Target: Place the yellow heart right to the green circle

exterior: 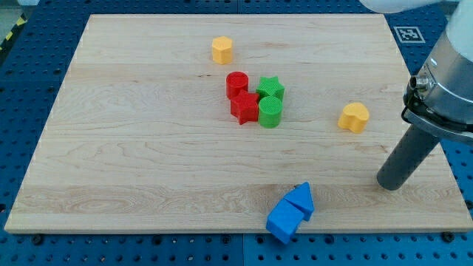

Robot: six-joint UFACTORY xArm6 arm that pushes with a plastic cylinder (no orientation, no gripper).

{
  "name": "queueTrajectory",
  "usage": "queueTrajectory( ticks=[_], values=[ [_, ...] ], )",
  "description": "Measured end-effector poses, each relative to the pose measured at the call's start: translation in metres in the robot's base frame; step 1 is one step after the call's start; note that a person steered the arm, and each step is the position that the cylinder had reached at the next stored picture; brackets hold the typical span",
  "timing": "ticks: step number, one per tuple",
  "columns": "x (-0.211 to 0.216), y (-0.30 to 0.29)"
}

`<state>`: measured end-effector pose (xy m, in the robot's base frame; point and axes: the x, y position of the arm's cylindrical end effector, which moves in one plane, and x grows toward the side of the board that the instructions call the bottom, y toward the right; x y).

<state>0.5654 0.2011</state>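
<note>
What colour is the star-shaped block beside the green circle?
The star above the green circle is green too, as the camera view shows.

The board [148, 148] is pale wood with visible grain, smooth and matt. The yellow heart [355, 117] and green circle [270, 112] look like matt plastic, the circle's top finely ribbed. Near the bottom edge, 2 blue blocks [290, 213] seem equally dull. My tip [389, 185] ends a dark, perhaps rubbery, matt rod.

A pale wooden board [148, 148] lies on a blue perforated table [44, 44].
</note>
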Motion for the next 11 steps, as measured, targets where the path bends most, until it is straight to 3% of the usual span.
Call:
queueTrajectory(
  ticks=[2,3,4,7,9,10,11],
  values=[
    [-0.002,0.026],
    [-0.017,0.067],
    [-0.054,0.07],
    [-0.08,0.07],
    [-0.131,0.048],
    [-0.128,0.004],
    [-0.113,0.002]
  ],
)
